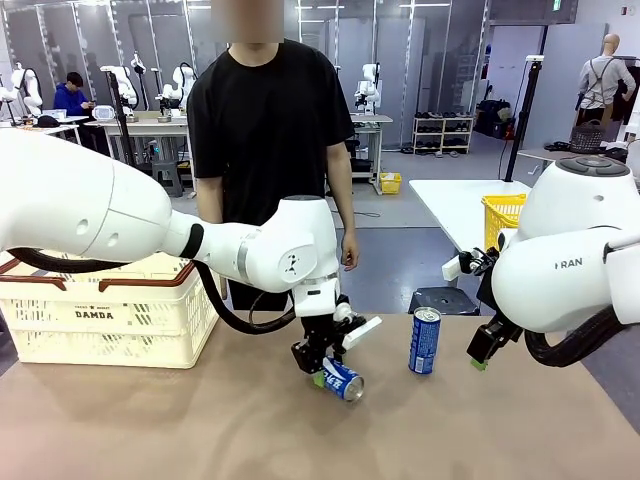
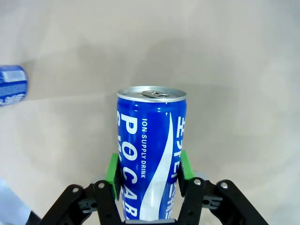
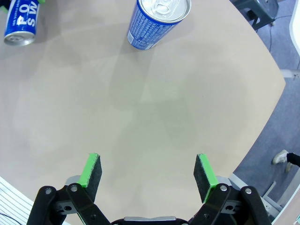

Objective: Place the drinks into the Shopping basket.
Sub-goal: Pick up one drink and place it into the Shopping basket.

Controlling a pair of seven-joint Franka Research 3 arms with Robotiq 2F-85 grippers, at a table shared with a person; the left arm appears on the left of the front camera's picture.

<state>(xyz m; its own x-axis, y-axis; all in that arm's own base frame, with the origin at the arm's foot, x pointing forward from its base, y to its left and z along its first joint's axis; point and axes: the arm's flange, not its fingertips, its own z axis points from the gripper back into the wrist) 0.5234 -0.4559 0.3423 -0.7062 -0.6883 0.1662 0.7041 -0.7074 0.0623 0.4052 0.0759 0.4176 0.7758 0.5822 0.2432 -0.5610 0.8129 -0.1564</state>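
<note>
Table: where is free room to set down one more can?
Bare tabletop runs along the near edge, and between the Shopping basket and the left claw. Crowded: middle-right, where that claw's tilted can, the upright can and the right claw sit close.

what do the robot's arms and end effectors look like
Left arm and right arm are glossy white with rounded joints and looping black cables; the right reads "FRAN". Left end effector and right end effector are black linkages with green pads.
</note>
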